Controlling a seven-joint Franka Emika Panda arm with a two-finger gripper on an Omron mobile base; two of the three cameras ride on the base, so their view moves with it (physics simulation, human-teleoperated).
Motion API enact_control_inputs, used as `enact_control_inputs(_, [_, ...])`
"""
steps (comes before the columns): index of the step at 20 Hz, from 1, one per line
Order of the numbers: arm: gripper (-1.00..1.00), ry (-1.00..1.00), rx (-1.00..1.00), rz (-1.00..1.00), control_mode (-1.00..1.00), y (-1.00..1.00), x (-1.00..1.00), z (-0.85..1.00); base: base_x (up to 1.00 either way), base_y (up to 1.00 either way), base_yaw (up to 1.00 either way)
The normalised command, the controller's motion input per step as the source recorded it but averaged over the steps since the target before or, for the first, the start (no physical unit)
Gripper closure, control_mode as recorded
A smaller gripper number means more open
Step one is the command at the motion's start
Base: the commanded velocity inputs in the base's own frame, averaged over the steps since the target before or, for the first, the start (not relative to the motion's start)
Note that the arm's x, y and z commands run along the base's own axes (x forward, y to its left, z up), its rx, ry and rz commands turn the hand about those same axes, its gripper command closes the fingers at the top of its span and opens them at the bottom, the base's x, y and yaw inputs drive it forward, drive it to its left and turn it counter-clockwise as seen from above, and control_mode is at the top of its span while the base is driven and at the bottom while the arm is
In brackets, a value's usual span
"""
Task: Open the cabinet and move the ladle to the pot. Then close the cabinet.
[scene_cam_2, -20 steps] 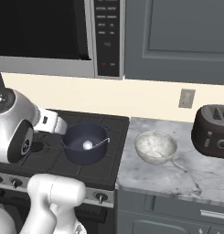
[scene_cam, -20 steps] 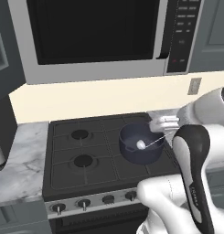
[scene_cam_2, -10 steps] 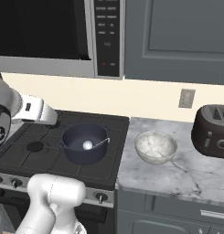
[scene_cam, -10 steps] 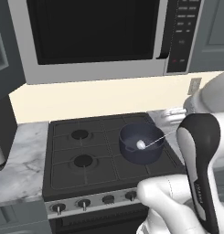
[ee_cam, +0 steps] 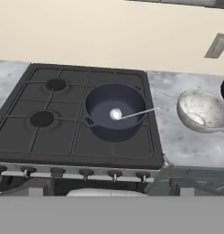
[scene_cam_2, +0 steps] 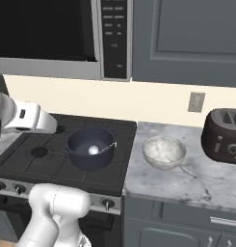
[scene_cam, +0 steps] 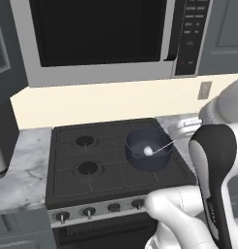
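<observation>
The dark pot (scene_cam: 148,148) (scene_cam_2: 90,147) (ee_cam: 114,114) stands on the stove's right front burner. The ladle (scene_cam: 149,151) (scene_cam_2: 94,150) (ee_cam: 116,114) lies inside it, white bowl down, and its thin handle leans over the right rim. The dark grey cabinet (scene_cam_2: 187,38) (scene_cam: 222,34) hangs right of the microwave, and the door in view is shut. My gripper (scene_cam_2: 53,127) is drawn back in front of the pot and above the stove. It is open and holds nothing. The hand view looks down on the pot from well above.
A microwave (scene_cam: 101,34) hangs over the black stove (ee_cam: 49,132). On the marble counter to the right sit a pale bowl (scene_cam_2: 163,152) (ee_cam: 202,109) and a dark toaster (scene_cam_2: 224,136). A wall outlet (scene_cam_2: 196,102) is behind them. A dark appliance (scene_cam: 4,131) stands at the left.
My hand has pulled back from just above the pot, away from it and toward my own body. The ladle stays in the pot, unmoved.
</observation>
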Motion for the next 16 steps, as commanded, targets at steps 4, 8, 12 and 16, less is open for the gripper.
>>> enact_control_inputs(4, [-1.0, 0.0, 0.0, 0.0, 1.0, 0.0, 0.0, 0.0, -1.0, -0.01, 0.0])
enact_control_inputs(8, [-1.0, 0.0, 0.0, 0.0, 1.0, 0.0, 0.0, 0.0, -1.0, 0.14, -0.01])
enact_control_inputs(12, [-1.0, 0.0, 0.0, 0.0, 1.0, 0.0, 0.0, 0.0, -0.98, 0.72, 0.0])
enact_control_inputs(16, [-1.0, 0.0, 0.0, 0.0, 1.0, 0.0, 0.0, 0.0, -0.56, 1.0, 0.0])
